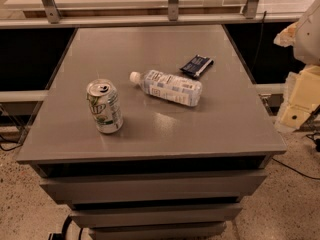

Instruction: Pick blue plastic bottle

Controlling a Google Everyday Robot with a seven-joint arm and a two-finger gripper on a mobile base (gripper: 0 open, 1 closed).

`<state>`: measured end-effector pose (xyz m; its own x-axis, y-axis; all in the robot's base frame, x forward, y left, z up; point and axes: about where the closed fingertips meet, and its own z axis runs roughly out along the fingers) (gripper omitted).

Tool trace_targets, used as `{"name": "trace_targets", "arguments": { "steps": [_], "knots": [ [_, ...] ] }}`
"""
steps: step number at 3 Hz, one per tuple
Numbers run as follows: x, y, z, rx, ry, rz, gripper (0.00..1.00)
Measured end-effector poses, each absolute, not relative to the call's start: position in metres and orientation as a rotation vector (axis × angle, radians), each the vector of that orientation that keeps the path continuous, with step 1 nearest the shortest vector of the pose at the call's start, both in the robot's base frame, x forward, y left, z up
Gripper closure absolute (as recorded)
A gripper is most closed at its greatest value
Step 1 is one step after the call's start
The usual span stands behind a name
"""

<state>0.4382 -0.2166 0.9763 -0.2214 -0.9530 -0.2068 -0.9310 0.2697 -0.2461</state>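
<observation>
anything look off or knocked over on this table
The blue plastic bottle lies on its side in the middle of the table, cap pointing left toward the upright soda can. No spill shows. A dark blue snack packet lies flat behind it. The tool is off the table's right edge, away from all three.

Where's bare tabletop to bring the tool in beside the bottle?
The front right of the table, ahead of the bottle, is bare; so is the back left, behind the can. It is crowded mid-right, where the packet lies close behind the bottle. The tool hangs beyond the right edge.
</observation>
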Motion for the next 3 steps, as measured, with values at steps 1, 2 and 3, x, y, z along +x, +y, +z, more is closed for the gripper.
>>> {"name": "trace_targets", "arguments": {
  "steps": [1, 2, 3],
  "knots": [
    [0.438, -0.217, 0.976, -1.724, 2.231, -0.099, 0.00],
    [0.444, -0.205, 0.979, -1.743, 2.194, -0.108, 0.00],
    [0.461, -0.174, 0.962, -1.813, 2.154, -0.123, 0.00]
  ]
}}
